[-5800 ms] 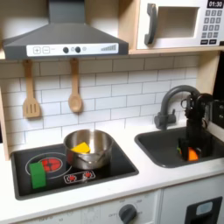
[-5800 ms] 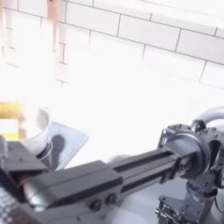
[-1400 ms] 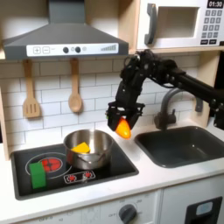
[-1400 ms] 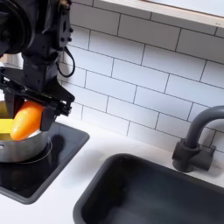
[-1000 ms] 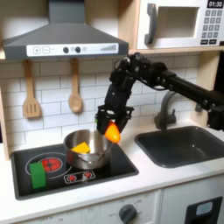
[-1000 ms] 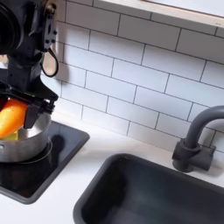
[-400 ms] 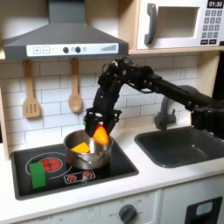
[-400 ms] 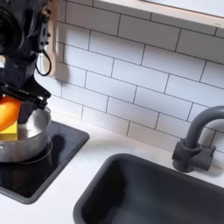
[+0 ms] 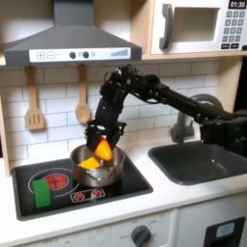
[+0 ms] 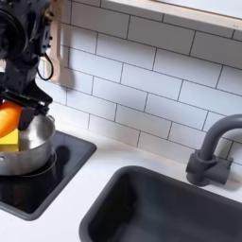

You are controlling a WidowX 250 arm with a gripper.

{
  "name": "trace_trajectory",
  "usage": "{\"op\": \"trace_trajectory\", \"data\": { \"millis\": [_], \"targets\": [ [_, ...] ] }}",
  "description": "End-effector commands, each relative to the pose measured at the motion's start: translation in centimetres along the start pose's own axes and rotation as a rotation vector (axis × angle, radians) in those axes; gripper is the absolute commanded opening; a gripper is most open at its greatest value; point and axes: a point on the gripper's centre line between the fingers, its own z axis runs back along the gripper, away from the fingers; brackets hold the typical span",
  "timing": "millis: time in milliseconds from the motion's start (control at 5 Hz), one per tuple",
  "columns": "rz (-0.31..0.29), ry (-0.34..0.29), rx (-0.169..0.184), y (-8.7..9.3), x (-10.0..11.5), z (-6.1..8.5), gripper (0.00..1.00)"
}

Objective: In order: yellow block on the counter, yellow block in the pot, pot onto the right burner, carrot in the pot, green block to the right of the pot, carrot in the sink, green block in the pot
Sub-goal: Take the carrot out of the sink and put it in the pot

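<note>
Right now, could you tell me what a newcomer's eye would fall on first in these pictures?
Probably the black arm stretched across the toy kitchen, its gripper holding the orange carrot just over the shiny pot on the stovetop, where the yellow block lies inside. Next, the green block standing at the pot's left in the first exterior view, and the dark sink at its right.

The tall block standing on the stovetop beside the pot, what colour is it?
Bright green; the green block shows best in the first exterior view.

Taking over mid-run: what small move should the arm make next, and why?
Probably open the claw. It holds the carrot over the pot on the stove, just above the yellow block inside, so releasing should drop it in.
</note>
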Motion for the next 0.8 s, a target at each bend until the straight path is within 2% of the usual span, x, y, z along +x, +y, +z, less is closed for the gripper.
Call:
{"op": "trace_trajectory", "data": {
  "millis": [0, 200, 400, 600],
  "targets": [
    [-0.029, 0.033, -0.021, -0.2, -0.4, -0.7, 1.00],
    [-0.029, 0.027, -0.024, -0.3, -0.3, -0.5, 1.00],
    [-0.005, 0.013, -0.011, 0.6, -0.4, 0.0, 1.00],
    [0.013, 0.034, -0.002, 1.3, -0.9, -0.8, 1.00]
  ]
}}
